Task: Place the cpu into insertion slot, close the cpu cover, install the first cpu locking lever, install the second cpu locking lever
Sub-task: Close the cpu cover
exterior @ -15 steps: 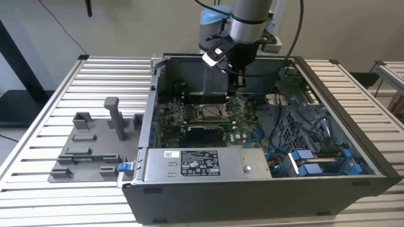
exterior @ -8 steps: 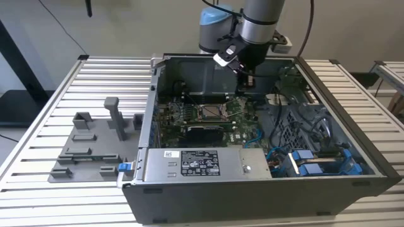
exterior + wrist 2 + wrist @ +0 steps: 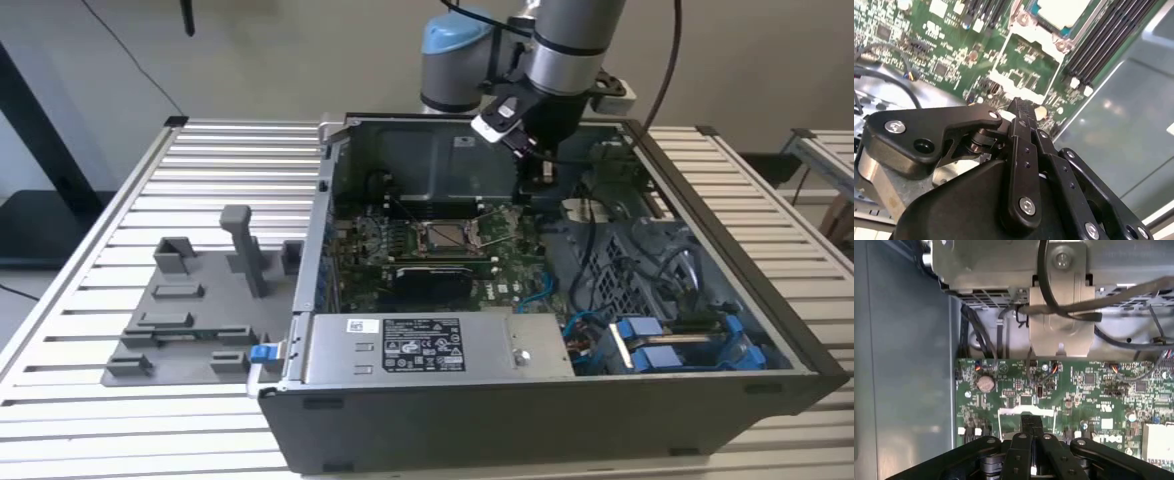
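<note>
So the gripper (image 3: 1021,107) is down inside the open PC case (image 3: 534,420), and its 2 fingers are pressed together with no gap I can see. The tip sits right at the near edge of the cpu cover (image 3: 1004,82), which is flipped open, with green board showing through its window. Can't tell if it's actually pinching the metal. The cpu (image 3: 1061,11) is already sitting in the insertion slot (image 3: 1026,20), just past the cover. The case is on a slatted table (image 3: 174,160).
</note>
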